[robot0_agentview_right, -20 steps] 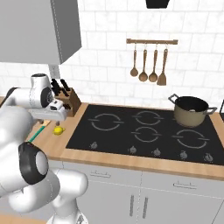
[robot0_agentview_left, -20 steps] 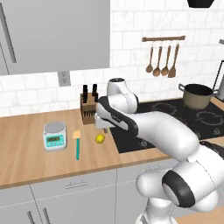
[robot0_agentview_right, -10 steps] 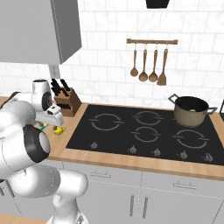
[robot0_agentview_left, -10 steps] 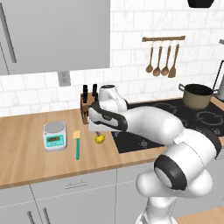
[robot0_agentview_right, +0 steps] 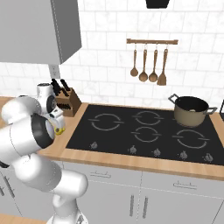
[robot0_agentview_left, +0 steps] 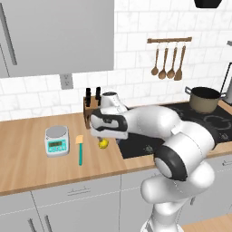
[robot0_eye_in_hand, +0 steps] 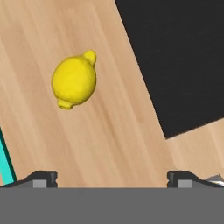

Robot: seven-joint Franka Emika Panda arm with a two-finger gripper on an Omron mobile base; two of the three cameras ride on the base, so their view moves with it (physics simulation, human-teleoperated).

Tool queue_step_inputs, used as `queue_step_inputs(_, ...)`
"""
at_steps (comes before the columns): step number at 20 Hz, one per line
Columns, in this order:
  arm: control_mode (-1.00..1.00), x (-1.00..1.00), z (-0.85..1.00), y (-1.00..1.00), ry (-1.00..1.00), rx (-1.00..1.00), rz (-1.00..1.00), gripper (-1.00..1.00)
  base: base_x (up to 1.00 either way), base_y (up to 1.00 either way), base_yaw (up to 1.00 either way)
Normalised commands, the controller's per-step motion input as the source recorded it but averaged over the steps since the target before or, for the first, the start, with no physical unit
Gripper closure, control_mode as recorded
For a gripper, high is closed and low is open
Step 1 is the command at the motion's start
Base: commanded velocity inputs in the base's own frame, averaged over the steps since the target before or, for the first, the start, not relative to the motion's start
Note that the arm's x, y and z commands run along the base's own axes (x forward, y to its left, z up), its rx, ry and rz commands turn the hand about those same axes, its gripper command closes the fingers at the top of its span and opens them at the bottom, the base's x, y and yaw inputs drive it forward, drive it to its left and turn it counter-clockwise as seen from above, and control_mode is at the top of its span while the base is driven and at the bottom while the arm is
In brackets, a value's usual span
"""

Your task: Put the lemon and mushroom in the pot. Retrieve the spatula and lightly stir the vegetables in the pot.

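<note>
Jaws spread wide above the lemon (robot0_eye_in_hand: 74,80) on the wooden counter (robot0_eye_in_hand: 109,135); no legible writing.

arm (robot0_agentview_left: 149,122): glossy white rounded shells
joints: dark grey-black bands between the segments
base (robot0_agentview_left: 167,213): bulbous white column
finger tips (robot0_eye_in_hand: 43,178): small, dark, blocky, with grey faces

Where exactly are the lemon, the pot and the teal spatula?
lemon (robot0_eye_in_hand: 74,81), hand view, middle of its yellow skin.
pot (robot0_agentview_right: 190,113), right base view, its tan side wall.
spatula (robot0_agentview_left: 80,153), left base view, midway along its teal handle.
</note>
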Motion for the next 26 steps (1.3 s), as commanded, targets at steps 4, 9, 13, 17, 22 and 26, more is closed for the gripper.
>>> queue_step_inputs(4, -1.00, 0.37, -0.25, 0.12, -0.03, -0.01, -0.08, -1.00, 0.00, 0.00, 0.00)
queue_step_inputs(9, -1.00, 0.38, -0.26, 0.16, -0.06, -0.03, -0.07, -1.00, 0.00, 0.00, 0.00)
queue_step_inputs(13, -1.00, 0.32, -0.28, 0.06, -0.07, -0.05, -0.04, -1.00, 0.00, 0.00, 0.00)
queue_step_inputs(17, -1.00, 0.28, -0.26, 0.00, -0.04, -0.04, -0.02, -1.00, 0.00, 0.00, 0.00)
queue_step_inputs(22, -1.00, 0.33, -0.24, 0.00, -0.01, 0.00, -0.01, -1.00, 0.00, 0.00, 0.00)
queue_step_inputs(26, -1.00, 0.10, -0.27, 0.00, 0.00, 0.00, -0.01, -1.00, 0.00, 0.00, 0.00)
